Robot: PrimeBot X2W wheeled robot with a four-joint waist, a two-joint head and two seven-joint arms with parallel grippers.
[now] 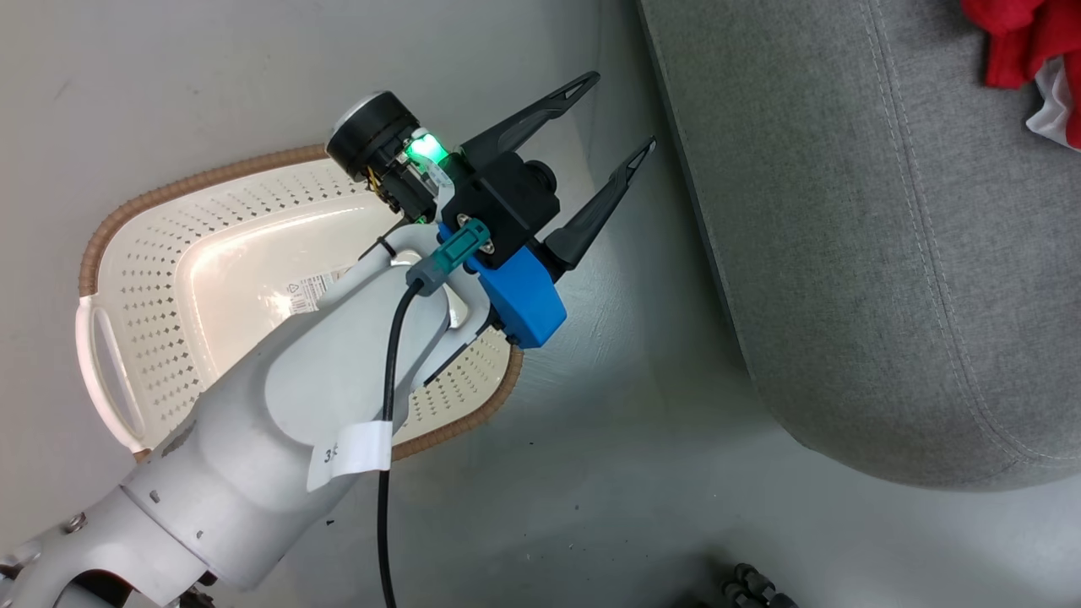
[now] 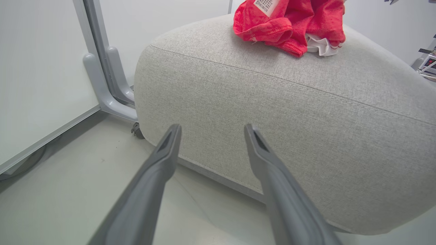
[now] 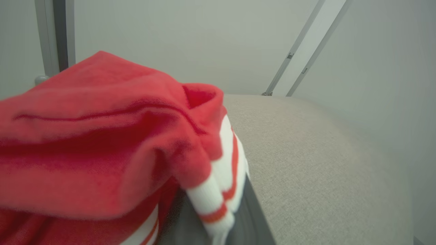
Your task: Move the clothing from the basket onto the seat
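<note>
The cream basket [image 1: 143, 279] lies on the floor at the left, its inside bare apart from a sticker [image 1: 312, 291]. My left gripper [image 1: 621, 110] hangs open and holds nothing, over the floor between the basket and the grey seat [image 1: 887, 253]. In the left wrist view that gripper [image 2: 212, 127] faces the seat's side [image 2: 272, 136]. Red clothing [image 2: 289, 23] with a white label lies bunched on top of the seat, also at the head view's corner [image 1: 1026, 42]. A red garment [image 3: 102, 136] with white stripes drapes over my right gripper [image 3: 218, 190], above the seat [image 3: 306, 153]. Its fingers [image 3: 253, 217] stand close together under the cloth.
A grey metal frame leg [image 2: 105, 78] with a small caster [image 2: 136, 129] stands by the seat's left corner, against a white panel wall. Some equipment [image 2: 427, 63] sits at the far right. A dark ribbed part [image 1: 752, 583] pokes in at the head view's bottom edge.
</note>
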